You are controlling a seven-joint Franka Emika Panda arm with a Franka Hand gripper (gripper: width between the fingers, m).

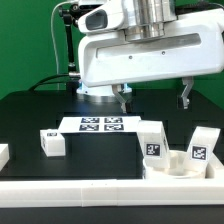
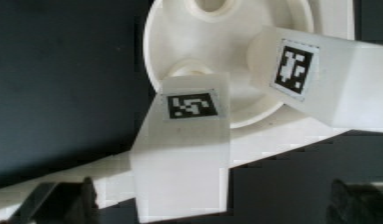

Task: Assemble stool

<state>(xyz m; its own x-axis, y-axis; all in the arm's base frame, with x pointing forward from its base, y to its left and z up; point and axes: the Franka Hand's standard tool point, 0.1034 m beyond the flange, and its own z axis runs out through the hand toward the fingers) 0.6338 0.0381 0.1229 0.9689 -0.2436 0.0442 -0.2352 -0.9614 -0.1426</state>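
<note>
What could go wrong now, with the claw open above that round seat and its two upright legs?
The open claw hangs over the seat; coming down off-centre, a finger might knock the first upright leg or the second upright leg. How firmly they sit is unclear; a bump could loosen one. The third leg lies apart, on the exterior view's left; it might slip when carried over.

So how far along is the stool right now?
Done, it seems: one leg and a second leg stand up from the seat; I cannot tell whether they are fully fixed. In hand: nothing, the tool hangs open and empty above the table. Left: the third leg sits loose beside the marker board.
</note>
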